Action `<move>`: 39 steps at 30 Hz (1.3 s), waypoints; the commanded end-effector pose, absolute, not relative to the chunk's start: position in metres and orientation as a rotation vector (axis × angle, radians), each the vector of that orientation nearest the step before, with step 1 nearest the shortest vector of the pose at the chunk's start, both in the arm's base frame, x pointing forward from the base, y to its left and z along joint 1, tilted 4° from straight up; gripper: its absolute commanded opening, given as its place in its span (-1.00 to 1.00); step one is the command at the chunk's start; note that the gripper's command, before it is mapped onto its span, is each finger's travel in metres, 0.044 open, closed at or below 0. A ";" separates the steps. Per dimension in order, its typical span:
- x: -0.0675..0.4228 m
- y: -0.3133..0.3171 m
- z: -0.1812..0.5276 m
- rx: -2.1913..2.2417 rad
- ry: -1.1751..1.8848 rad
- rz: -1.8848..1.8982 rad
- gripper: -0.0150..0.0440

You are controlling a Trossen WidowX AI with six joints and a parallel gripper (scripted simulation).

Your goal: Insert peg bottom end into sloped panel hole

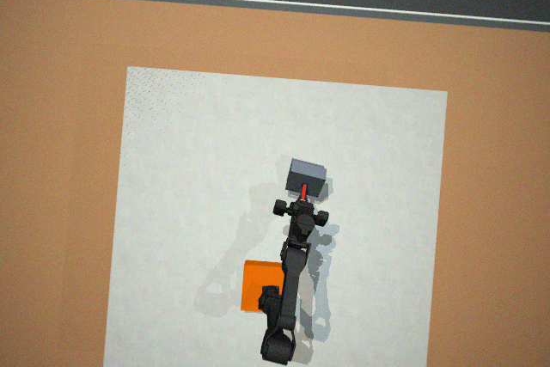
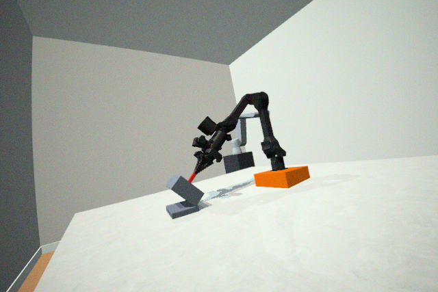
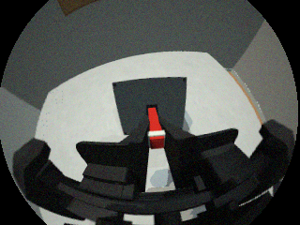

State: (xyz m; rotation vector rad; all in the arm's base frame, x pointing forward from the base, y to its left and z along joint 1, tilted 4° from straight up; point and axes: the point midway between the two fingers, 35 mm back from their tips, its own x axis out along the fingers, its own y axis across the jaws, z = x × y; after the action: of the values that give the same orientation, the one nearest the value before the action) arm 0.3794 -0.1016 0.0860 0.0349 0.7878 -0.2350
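Exterior view shows the black end effector clamped on the slim red peg, its lower tip entering the sloped grey panel, so insertion seems underway, needing a straight push.

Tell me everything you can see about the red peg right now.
The red peg is a thin, straight red stick with a matte look and a white band at its gripper end. The gripper is shut on its upper end. It tilts downward, away from the arm, and its lower end meets the face of the sloped grey panel. From above, only a short red stretch shows between gripper and panel. The hole itself, and how deep the peg sits, cannot be made out.
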 end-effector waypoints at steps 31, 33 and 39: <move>0.396 -0.107 0.073 0.035 0.782 -0.237 -0.49; 0.397 -0.107 0.072 0.035 0.782 -0.237 -0.49; 0.399 -0.108 0.069 0.035 0.781 -0.237 -0.49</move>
State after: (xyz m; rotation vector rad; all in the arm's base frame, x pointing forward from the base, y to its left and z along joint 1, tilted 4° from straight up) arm 0.3970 -0.1068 0.0692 0.0353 0.7862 -0.2364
